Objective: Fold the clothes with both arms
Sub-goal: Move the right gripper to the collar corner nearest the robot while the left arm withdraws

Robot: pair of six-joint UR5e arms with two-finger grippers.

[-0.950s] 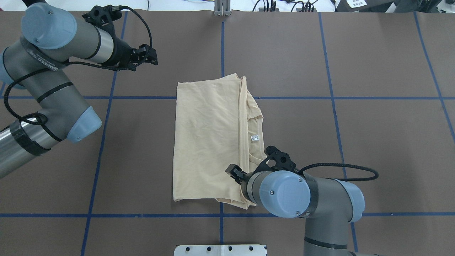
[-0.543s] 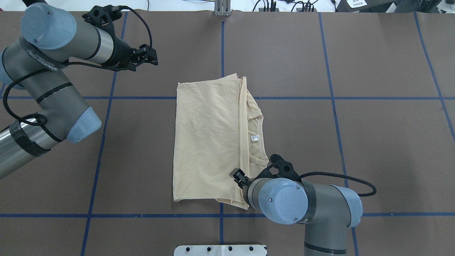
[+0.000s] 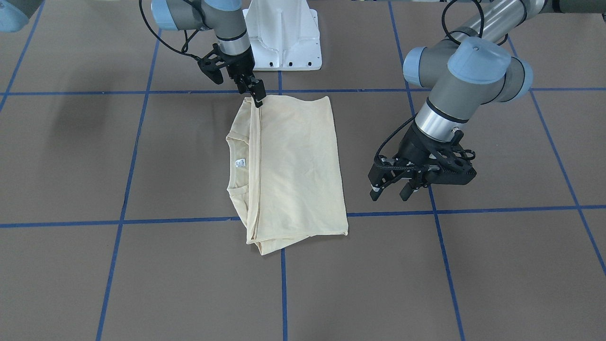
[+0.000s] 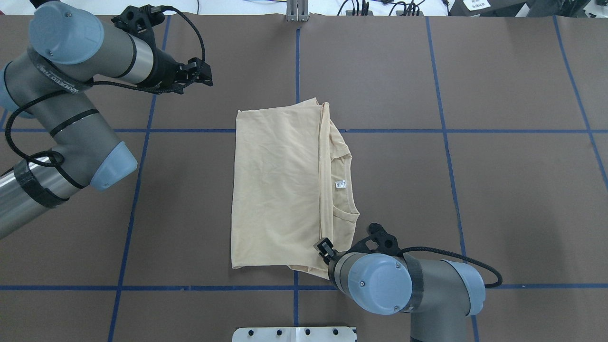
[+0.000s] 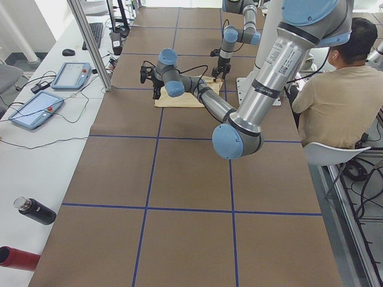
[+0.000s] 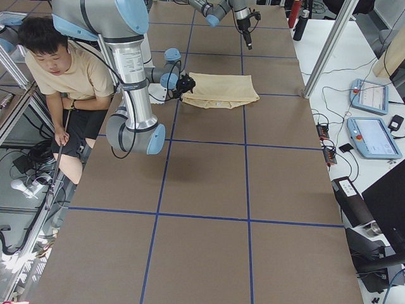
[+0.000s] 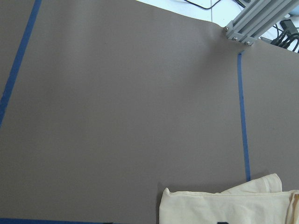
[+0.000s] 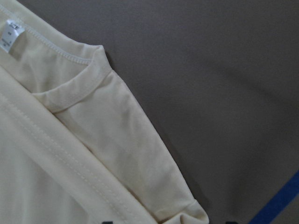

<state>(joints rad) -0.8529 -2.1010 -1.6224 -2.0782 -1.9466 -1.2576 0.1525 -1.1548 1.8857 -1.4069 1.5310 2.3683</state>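
Since a second ago the right claw (image 4: pixel 325 247) has drawn back toward the robot and now sits, fingers spread, at the shirt's (image 4: pixel 275 190) near corner. The left claw (image 3: pixel 389 191), also spread, has barely shifted and stays well apart. The cream shirt lies mid-surface (image 4: pixel 475 199), folded into a flat rectangle, its collar and white label (image 4: pixel 339 184) showing along one edge.

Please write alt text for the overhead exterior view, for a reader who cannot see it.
A pale cream-yellow shirt, folded into a rectangle with its collar and white label on the right, lies in the middle of a brown table. The right gripper is at the shirt's near right corner; the left gripper is off the shirt, at far left.
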